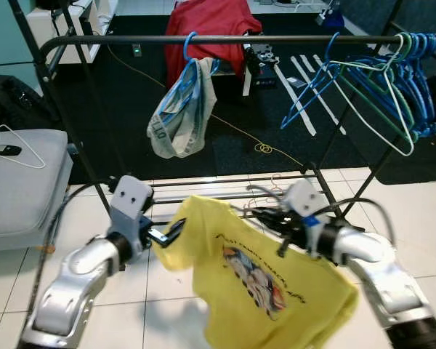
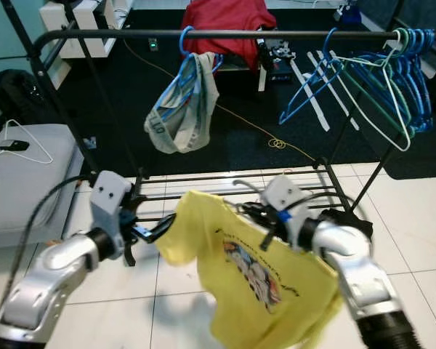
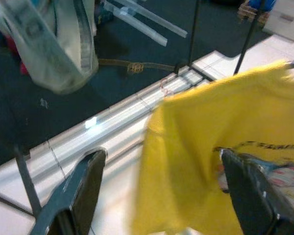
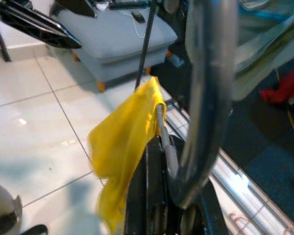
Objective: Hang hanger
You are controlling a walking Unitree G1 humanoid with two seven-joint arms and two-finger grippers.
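Right hand (image 1: 267, 215) is clamped down on the grey hanger (image 4: 162, 128) that carries the yellow T-shirt (image 1: 265, 280), fingers together on the wire just where the shirt's shoulder drapes over it. The shirt, with its printed picture on the front, hangs low in front of the clothes rack (image 1: 225, 40), well below the rack's top bar and not hooked on anything.

Left hand (image 1: 167, 233) sits at the shirt's other shoulder, fingers (image 3: 83, 188) spread wide apart in the wrist view, with the yellow cloth lying between them; whether they actually touch it, I cannot tell.

Up on the rack's top bar, a blue hanger (image 1: 191, 45) holds a striped, pale garment (image 1: 180, 116) near the middle. Toward the right end of the bar, a cluster of empty blue, green and white hangers (image 1: 392, 83) crowds together.

Behind the rack, a red cloth (image 1: 211, 25) is draped over a piece of furniture on the dark carpet (image 1: 225, 145). To the left of the rack stands a grey cushioned seat (image 1: 18, 185) with a white wire hanger (image 1: 18, 154) on it.
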